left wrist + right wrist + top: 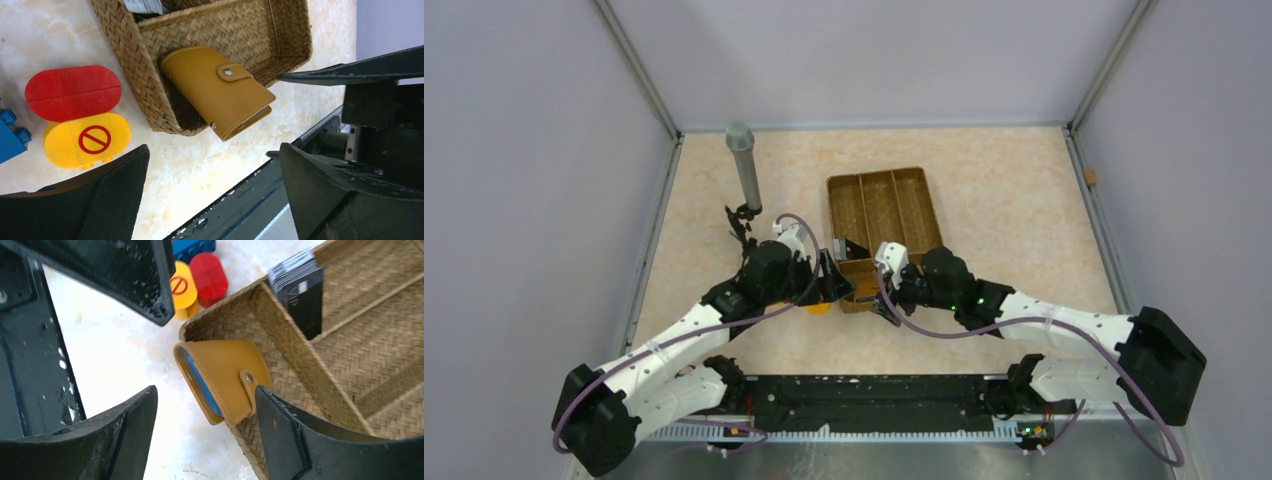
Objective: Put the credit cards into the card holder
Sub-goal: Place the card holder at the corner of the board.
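At the near corner of the woven tray [240,30], the card holder [215,92] leans tilted against the rim, its snap tab fastened and a strip of light blue showing at its edge. The credit cards [300,290] stand as a dark stack inside the tray. The left fingers [115,190] are spread wide with nothing between them. The right fingers [285,435] stand well apart around the card holder, gripping nothing. A red oval piece [72,92] and a yellow oval piece [87,140] lie on the surface [190,170] beside the tray.

Bright, even light from above, soft shadow beneath the card holder [220,92] (wrist views crisp)
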